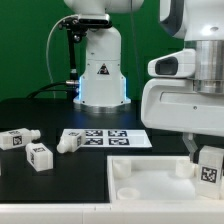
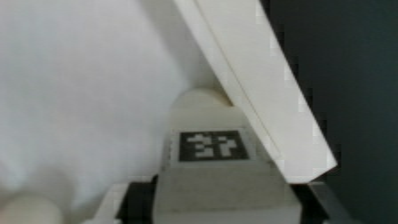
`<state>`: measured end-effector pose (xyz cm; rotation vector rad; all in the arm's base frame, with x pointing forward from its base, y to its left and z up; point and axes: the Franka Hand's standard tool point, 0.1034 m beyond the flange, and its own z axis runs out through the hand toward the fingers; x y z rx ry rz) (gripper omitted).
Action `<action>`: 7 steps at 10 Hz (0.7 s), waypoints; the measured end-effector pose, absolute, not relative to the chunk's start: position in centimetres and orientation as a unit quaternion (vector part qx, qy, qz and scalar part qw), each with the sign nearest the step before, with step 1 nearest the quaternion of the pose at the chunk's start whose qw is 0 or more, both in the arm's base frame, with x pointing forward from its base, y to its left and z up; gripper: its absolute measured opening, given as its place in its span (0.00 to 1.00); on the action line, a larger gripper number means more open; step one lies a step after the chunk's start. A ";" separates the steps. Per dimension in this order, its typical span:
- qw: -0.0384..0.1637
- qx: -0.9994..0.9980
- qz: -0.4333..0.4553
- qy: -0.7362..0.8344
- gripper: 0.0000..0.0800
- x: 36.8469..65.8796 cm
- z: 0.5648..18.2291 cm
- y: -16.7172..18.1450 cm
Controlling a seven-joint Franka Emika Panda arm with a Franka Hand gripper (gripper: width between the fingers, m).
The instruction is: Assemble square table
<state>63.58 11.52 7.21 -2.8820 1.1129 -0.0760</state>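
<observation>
While the hand (image 1: 203,158) pinches one leg (image 2: 214,150) upright, the leg's tip hangs close beside the raised rim of the square panel (image 1: 150,178) just below. If the tip catches that rim instead of a corner hole, which I cannot see, the leg may tilt in the grip or shove the panel across the counter (image 1: 60,190). Three spare legs (image 1: 38,155) lie well away from the hand, past the marker board (image 1: 105,137).

The exterior view sits low by the near edge of the dark surface (image 1: 60,175) and looks across it at the robot's base (image 1: 102,75) and a green wall (image 1: 25,45) behind. The wrist view rides on the hand (image 1: 203,150), very close, looking down. Both views see the tagged leg (image 1: 210,166) and the white panel (image 1: 150,188).
</observation>
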 end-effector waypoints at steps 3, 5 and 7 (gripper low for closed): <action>0.060 -0.820 -0.004 0.570 0.36 63.9 7.3 11.1; 0.073 -0.749 0.010 0.659 0.36 63.9 7.2 10.9; 0.071 -0.737 0.011 0.672 0.36 63.9 7.1 11.0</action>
